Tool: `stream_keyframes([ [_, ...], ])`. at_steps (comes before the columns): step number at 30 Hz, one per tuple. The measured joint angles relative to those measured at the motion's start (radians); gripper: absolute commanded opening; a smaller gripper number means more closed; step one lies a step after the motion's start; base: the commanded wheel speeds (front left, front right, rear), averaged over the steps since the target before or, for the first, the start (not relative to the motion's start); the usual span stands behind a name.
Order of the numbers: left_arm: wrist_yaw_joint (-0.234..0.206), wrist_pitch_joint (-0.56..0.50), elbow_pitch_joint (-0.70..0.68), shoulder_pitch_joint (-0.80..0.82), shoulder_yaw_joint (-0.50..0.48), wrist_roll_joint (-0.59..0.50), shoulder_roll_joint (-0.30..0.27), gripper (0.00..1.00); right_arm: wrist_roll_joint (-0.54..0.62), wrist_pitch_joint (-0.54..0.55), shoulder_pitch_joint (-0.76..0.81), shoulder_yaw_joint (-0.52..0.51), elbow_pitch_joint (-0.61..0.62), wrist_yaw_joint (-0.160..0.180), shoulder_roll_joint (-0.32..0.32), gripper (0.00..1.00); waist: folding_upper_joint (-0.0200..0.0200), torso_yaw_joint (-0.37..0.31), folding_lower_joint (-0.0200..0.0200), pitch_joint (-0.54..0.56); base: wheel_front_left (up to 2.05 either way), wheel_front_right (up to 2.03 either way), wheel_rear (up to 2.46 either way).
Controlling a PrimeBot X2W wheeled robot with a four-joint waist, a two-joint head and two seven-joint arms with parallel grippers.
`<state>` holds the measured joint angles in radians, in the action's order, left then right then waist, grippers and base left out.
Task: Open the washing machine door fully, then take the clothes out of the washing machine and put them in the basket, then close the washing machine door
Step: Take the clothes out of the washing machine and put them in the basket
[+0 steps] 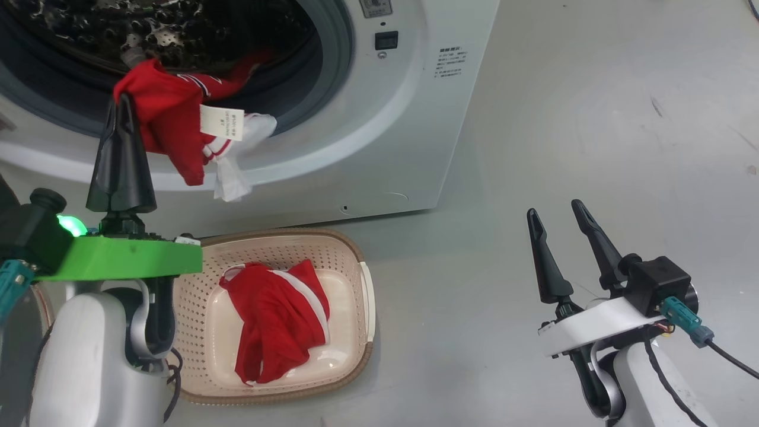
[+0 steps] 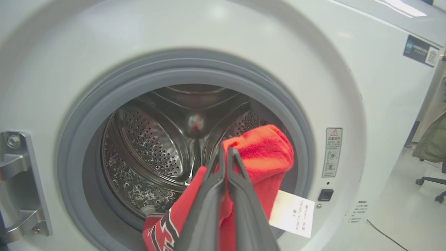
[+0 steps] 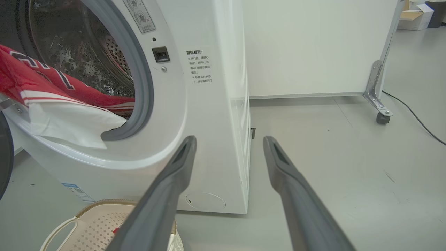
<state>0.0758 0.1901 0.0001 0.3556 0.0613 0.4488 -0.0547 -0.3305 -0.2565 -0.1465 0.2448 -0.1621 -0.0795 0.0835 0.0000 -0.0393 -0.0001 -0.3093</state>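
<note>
**Second jersey half out of the drum, left hand has it**

At the upper left of the head view, the left hand (image 1: 123,101) is clamped fully shut on a bunched fold of the clothes (image 1: 172,112). That's a red jersey with white trim, held right at the mouth of the washing machine (image 1: 379,148). Pinching a fold rather than a loose edge makes sense to me, since slippery fabric won't slide out as easily.

Most of the jersey hangs over the grey rubber ring (image 2: 181,75) with its white care label (image 1: 222,123) dangling. A tail of it runs back into the drum (image 2: 150,139), so I'd call it half out, not free.

Lower centre-left, the basket (image 1: 284,232) sits on the floor (image 1: 593,118) just in front of the machine, pretty much under the opening, so the drop is short. One red piece (image 1: 276,320) lies in it already.

The washing machine door (image 3: 4,157) seems to be the dark curved edge at the far left of the right wrist view, swung clear of the opening.

At the lower right, the right hand (image 1: 554,207) has its fingers spread wide and holds nothing. It's well apart from the machine, probably keeping out of the way until the door needs shutting.
</note>
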Motion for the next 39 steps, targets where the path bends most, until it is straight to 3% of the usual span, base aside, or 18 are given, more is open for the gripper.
stream_keyframes([
  [18, -0.013, 0.000, -0.164, -0.122, 0.036, -0.014, 0.003, 0.00, 0.008, 0.000, 0.031, 0.018, 0.007, 0.000, 0.001, 1.00, 0.0000, 0.065, 0.0000, 0.041, 0.00, 0.00, 0.00],
  [39, -0.072, -0.057, -0.061, -0.268, 0.131, 0.004, 0.006, 0.00, 0.017, 0.014, 0.032, 0.027, 0.052, 0.000, 0.016, 1.00, 0.0000, 0.076, 0.0000, -0.012, 0.00, 0.00, 0.00],
])
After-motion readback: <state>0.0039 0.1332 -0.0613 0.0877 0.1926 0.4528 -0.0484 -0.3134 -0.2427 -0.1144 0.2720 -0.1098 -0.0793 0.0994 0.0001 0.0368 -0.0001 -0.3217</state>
